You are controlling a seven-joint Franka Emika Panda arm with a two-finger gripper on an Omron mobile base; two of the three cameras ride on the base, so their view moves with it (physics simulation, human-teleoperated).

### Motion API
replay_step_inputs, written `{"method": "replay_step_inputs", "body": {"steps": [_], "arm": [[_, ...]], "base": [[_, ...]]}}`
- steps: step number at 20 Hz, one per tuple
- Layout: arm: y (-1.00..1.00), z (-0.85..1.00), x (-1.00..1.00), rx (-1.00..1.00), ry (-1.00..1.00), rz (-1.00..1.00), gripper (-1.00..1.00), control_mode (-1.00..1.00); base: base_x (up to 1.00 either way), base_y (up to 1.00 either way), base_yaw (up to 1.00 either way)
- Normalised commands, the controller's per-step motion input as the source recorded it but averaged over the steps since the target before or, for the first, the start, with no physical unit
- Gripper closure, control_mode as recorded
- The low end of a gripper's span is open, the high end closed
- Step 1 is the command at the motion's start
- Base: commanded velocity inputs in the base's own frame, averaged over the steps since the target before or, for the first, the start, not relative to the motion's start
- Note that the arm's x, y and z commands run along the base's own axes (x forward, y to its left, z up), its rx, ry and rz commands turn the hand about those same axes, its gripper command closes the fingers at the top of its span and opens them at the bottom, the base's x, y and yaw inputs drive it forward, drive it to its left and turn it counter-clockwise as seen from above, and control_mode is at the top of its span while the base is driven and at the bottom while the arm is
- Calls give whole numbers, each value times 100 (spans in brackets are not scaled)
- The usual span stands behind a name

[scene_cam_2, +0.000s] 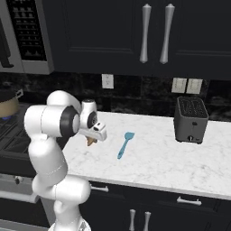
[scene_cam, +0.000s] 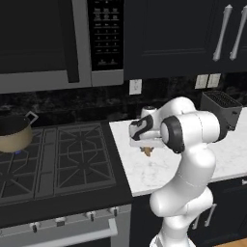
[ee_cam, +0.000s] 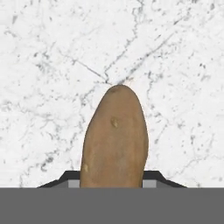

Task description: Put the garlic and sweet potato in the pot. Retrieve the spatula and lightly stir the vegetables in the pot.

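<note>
Marble counter (scene_cam_2: 180, 158): one sweet potato (ee_cam: 114, 140), gripped.

White glossy Franka arm (scene_cam: 193, 159), rounded bulky links, dark grey round joint caps, black wrist section, small dark fingertips (ee_cam: 151, 177).

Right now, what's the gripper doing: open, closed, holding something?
Gripper: closed on the small orange-brown oblong sweet potato, held above the white marble counter.

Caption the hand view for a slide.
Sweet potato held in the gripper above the white marble counter.
</note>
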Motion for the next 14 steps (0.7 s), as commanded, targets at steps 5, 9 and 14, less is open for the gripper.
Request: {"method": "replay_step_inputs", "body": {"steps": [5,9,14], "arm": [[4,77,-84,0,-7,11,100,-100],[0,94,-100,-1,-2,11,100,-100],[0,89,-94,-2,1,9,100,-100]], "base": [[0,0,0],[0,0,0],[0,0,0]]}}
